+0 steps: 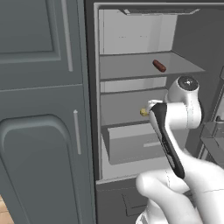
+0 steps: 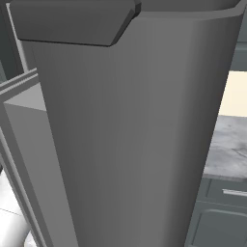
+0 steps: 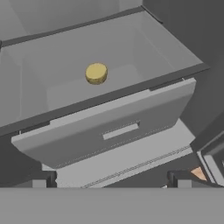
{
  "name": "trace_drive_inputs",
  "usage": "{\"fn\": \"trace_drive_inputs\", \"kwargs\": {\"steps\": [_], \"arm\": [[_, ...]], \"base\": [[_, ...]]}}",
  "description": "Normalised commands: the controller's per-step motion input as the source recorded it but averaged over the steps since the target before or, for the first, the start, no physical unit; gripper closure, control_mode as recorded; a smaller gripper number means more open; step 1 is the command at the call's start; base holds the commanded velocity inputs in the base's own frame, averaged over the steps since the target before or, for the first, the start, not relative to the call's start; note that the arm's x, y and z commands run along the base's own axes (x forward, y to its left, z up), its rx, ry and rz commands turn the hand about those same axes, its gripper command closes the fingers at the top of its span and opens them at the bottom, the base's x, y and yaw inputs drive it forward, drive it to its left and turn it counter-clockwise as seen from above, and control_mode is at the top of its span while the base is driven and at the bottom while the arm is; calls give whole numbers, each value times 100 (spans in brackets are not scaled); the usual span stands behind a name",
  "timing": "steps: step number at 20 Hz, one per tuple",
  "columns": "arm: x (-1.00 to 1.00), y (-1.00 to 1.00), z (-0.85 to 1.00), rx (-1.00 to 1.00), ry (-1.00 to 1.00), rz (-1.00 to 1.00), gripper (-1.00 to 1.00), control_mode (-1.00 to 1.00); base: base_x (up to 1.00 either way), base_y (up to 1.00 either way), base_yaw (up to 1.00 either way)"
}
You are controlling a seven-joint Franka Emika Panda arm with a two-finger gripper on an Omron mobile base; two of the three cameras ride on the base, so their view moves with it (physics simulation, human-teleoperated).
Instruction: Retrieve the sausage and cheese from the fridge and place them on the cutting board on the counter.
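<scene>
The gripper [image 3: 109, 186] shows in the hand view as two dark finger tips set far apart at the lower edge, one at each side; the jaws stand wide and nothing lies between them. The hand looks into the open fridge [image 1: 131, 39], aimed at its middle shelf.

The cheese [image 3: 96, 73], a squat yellow disc, lies flat on that shelf, just above the fridge's drawer [image 3: 118, 129] and ahead of the finger tips, slightly off their midline toward the view's left and well apart from them. Being round, it offers no long axis, so the judgement is that the coming move turns on distance and centring alone: the hand has to travel forward over the drawer front and shift a little sideways before the jaws can bracket it.

The sausage [image 1: 159, 66] lies one shelf higher in the fridge, toward the right, its long axis slanting from rear left to front right in the left base view. The cheese is the nearer of the two to the hand.

In the left base view most of the cheese shows just left of the arm's wrist, which hides the finger tips. In the right base view the fridge's grey door [image 2: 130, 135] blocks the interior; a strip of the counter [image 2: 229, 144] appears beyond it. Whether the cutting board stands there cannot be told.
</scene>
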Motion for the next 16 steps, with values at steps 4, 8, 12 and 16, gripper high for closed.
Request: {"fn": "trace_drive_inputs", "kwargs": {"steps": [4,8,12,16], "arm": [[45,-15,-17,0,0,-2,-100,-100],[53,-6,-17,0,0,-1,-100,-100],[53,0,-26,0,0,-2,-100,-100],[46,-1,-32,0,0,-3,-100,-100]], "base": [[0,0,0],[0,0,0],[0,0,0],[0,0,0]]}}
